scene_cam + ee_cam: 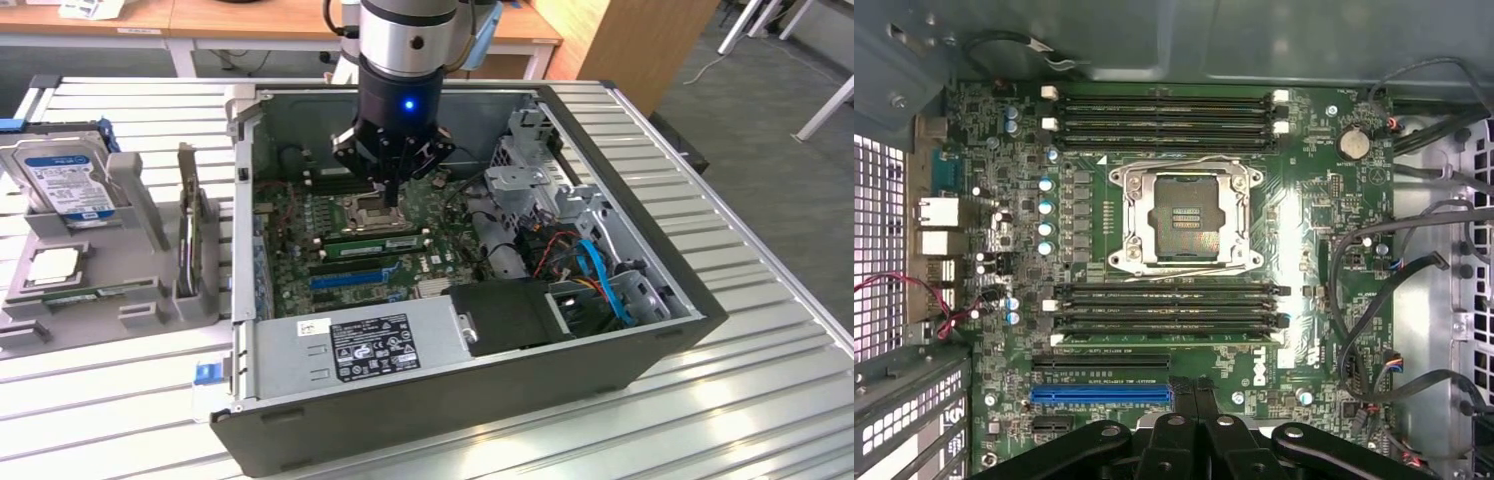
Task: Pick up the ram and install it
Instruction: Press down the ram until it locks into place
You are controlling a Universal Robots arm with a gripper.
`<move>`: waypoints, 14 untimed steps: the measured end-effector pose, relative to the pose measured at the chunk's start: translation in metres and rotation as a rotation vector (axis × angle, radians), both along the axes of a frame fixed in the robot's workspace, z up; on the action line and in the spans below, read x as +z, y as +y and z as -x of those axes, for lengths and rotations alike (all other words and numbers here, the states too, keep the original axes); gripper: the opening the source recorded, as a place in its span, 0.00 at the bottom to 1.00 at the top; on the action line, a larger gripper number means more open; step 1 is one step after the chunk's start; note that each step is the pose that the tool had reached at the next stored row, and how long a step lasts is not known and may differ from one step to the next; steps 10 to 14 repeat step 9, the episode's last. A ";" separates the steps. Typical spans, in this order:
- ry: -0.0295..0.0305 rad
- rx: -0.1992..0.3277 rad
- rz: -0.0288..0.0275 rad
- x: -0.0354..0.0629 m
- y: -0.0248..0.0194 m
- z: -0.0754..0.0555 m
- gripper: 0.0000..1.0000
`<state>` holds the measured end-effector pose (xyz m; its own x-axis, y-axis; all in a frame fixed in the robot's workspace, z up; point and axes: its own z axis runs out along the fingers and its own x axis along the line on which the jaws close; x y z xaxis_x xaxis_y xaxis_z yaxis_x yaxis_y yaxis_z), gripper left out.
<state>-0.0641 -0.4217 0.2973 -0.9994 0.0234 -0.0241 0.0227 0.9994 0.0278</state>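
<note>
Ram apparently sitting seated on motherboard, lengthwise just beneath jaws, which are pressing together, empty.

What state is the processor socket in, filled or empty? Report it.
Empty: the processor socket shows bare dark contacts inside its metal frame, no silver chip seated.

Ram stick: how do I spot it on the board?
In the open black computer case, find the square silver processor socket on the green motherboard. Among the long black slots between it and the blue slot, the long narrow green ram stick sits nearest the blue; its neighbours are bare black.
</note>
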 end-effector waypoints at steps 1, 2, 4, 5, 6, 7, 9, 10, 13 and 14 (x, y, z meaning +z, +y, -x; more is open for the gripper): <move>0.0000 -0.001 0.0000 0.0001 0.0000 0.000 0.10; 0.0001 -0.003 -0.0001 0.0002 0.0001 0.000 0.10; 0.0003 -0.005 -0.0001 0.0003 0.0001 0.000 0.10; 0.0003 -0.005 0.0000 0.0004 0.0000 0.000 0.10; 0.0004 -0.005 0.0000 0.0004 0.0000 0.000 0.10; 0.0003 -0.005 0.0000 0.0004 0.0000 0.000 0.10; 0.0004 -0.005 0.0000 0.0004 0.0000 0.000 0.10; 0.0004 -0.005 0.0000 0.0004 0.0000 0.000 0.10; 0.0004 -0.005 0.0000 0.0004 0.0000 0.000 0.10; 0.0004 -0.005 0.0000 0.0004 0.0000 0.000 0.10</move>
